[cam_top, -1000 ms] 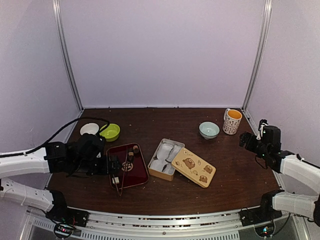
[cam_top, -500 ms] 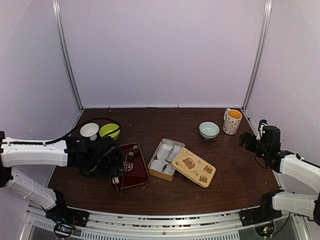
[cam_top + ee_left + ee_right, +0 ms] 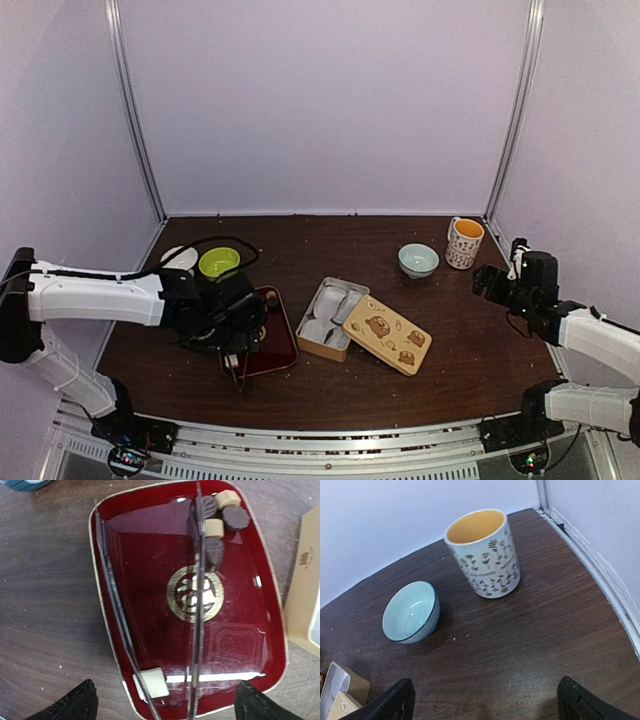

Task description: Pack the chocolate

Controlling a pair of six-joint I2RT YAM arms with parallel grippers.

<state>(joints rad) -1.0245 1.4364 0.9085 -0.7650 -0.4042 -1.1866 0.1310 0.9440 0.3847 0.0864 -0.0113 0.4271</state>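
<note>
Several dark-brown chocolate lumps (image 3: 215,551) lie with pale cream pieces (image 3: 214,527) in the far corner of a red tray (image 3: 145,580). From above, the chocolate (image 3: 270,297) shows at the tray's (image 3: 283,348) back edge. Thin tongs (image 3: 198,605) rest lengthwise across the tray. My left gripper (image 3: 165,711) hovers open over the tray's near end, its fingertips (image 3: 75,705) wide apart and holding nothing; in the top view it (image 3: 243,325) covers the tray's left part. My right gripper (image 3: 487,706) stands open over bare table at the far right (image 3: 490,283).
An open tin box (image 3: 330,312) and its bear-printed lid (image 3: 387,335) lie right of the tray. A pale blue bowl (image 3: 411,611) and a patterned mug (image 3: 485,552) sit at the back right. Green (image 3: 219,263) and white (image 3: 178,257) bowls stand back left.
My left arm has moved, lowering its gripper slightly above the tray. The right gripper has shifted slightly left.
</note>
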